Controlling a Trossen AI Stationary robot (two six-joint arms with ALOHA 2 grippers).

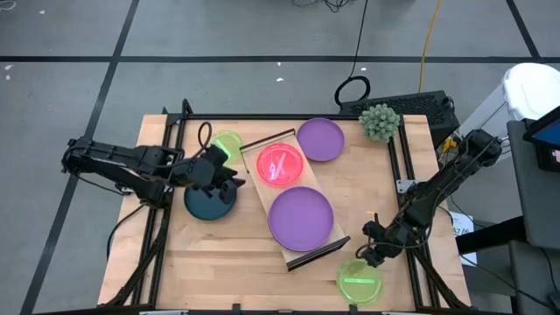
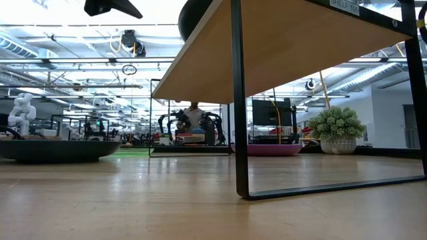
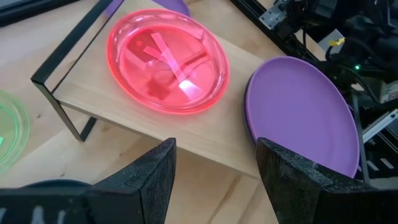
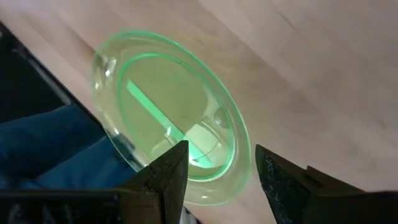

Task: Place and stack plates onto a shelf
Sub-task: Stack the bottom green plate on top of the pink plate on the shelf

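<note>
Here, right hand (image 1: pixel 374 251): fingers parted, empty.
Small translucent neon-green round plate (image 1: pixel 360 281): just beside it, on counter (image 1: pixel 210 254).
Nearer arm: right.

Even, bright overhead light fills every view; the round translucent pink-red plate (image 3: pixel 166 59) carries white streaks of glare, and the round translucent neon green plate (image 4: pixel 169 114) glows likewise; the pale wooden surface (image 2: pixel 133 200) blurs nearest the low camera; shadows stay soft and short.
</note>
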